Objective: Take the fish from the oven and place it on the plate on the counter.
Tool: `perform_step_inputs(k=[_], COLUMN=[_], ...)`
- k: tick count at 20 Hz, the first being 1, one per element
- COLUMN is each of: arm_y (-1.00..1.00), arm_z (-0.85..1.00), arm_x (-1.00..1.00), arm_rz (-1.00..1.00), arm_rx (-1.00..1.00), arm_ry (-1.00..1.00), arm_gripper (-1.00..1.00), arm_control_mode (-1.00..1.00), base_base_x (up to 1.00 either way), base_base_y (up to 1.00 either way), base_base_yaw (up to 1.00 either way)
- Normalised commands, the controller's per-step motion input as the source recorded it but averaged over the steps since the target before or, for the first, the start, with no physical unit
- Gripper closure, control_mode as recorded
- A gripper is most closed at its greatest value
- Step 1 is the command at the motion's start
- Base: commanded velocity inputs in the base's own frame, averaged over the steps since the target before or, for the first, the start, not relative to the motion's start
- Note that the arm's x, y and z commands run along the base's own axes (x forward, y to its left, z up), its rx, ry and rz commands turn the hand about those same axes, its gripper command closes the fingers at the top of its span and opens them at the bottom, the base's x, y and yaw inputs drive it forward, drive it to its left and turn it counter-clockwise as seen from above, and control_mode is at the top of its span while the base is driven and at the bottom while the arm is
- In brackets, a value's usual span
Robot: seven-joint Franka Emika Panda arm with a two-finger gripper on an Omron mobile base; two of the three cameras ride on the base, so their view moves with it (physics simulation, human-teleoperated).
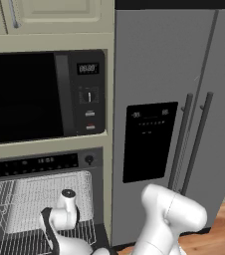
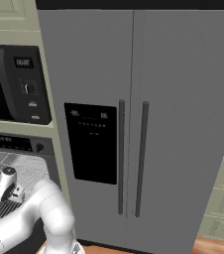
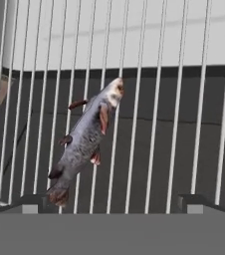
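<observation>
The fish (image 3: 84, 142) looks smooth and faintly glossy on a thin white metal wire rack (image 3: 179, 124), beside a matt brushed-grey refrigerator (image 1: 154, 64) and wooden floor (image 1: 224, 224).

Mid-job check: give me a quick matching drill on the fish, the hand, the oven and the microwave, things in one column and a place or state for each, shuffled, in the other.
Things:
1. fish
2. hand
3. oven
4. microwave

Places or states:
A. door down, wire rack showing
B. open, fingers apart, holding nothing
C. lying on the wire rack, between the fingertips' line and the far wall
D. shut, black window, directly above the oven

Pairs: 1-C, 2-B, 3-A, 4-D
</observation>
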Motion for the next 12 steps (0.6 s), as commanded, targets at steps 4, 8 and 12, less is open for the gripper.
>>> perform_step_inputs(k=[4,8,12], arm_y=[0.00,0.11,0.31], arm_z=[0.00,0.00,0.00], arm_x=[0.16,0.16,0.22], arm_rz=[0.00,0.00,0.00], arm_rx=[0.03,0.00,0.00], arm_ry=[-0.03,0.00,0.03], arm_gripper=[-1.00,-1.00,-1.00], arm_control_mode=[-1.00,-1.00,-1.00], base_base_x=[0.00,0.00,0.00], base_base_y=[0.00,0.00,0.00], base_base_yaw=[0.00,0.00,0.00])
